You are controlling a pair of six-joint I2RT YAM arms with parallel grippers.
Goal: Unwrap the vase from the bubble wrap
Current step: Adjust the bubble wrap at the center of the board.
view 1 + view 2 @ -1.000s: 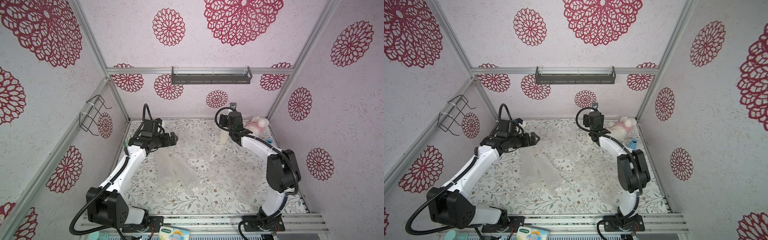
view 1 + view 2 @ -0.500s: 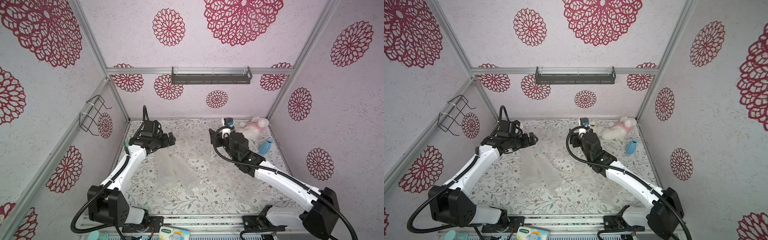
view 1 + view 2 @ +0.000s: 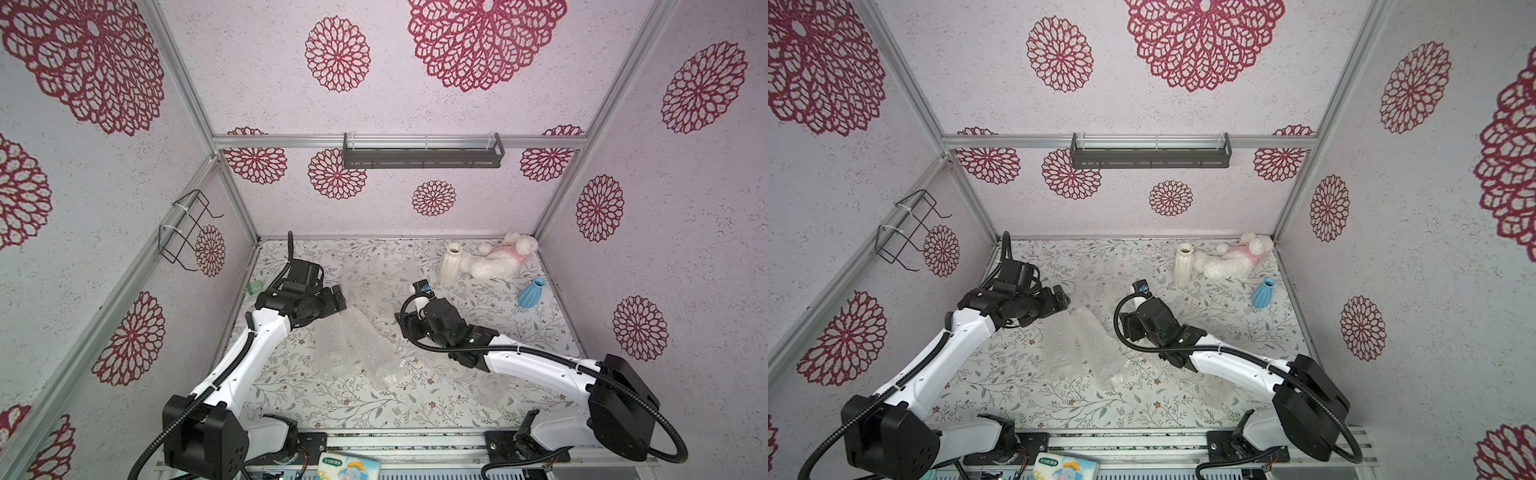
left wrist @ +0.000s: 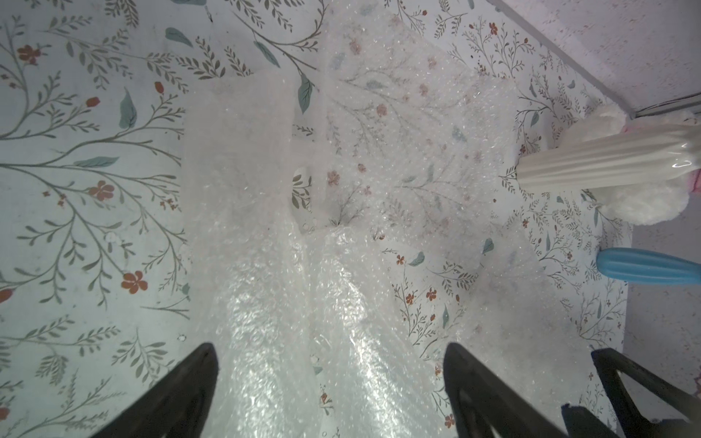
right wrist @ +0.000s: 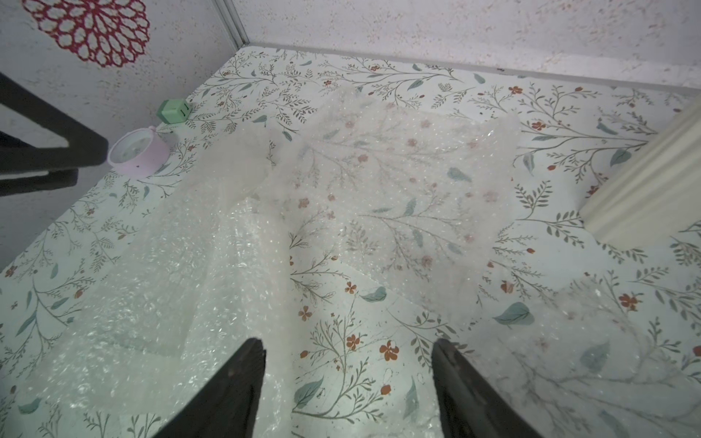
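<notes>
A white ribbed vase (image 3: 451, 266) (image 3: 1183, 266) stands bare and upright at the back right, also in the left wrist view (image 4: 607, 159) and the right wrist view (image 5: 645, 178). Crumpled clear bubble wrap (image 3: 361, 353) (image 3: 1088, 353) lies loose mid-table, with a flatter sheet (image 3: 370, 274) behind it. My left gripper (image 3: 338, 297) (image 3: 1061, 301) hovers open over the wrap's left end (image 4: 328, 349), nothing between its fingers. My right gripper (image 3: 403, 326) (image 3: 1125, 326) hangs open just right of the wrap (image 5: 347, 343), holding nothing.
A small blue vase (image 3: 531, 294) and a white plush toy (image 3: 503, 259) sit at the back right. A green cube (image 5: 174, 111) and a pink cup (image 5: 138, 151) stand by the left wall. More wrap (image 3: 486, 386) lies under the right arm.
My right arm has swung from the back, by the white vase, forward and left to the middle, leaving the vase standing. My left gripper has come down and forward a little.
</notes>
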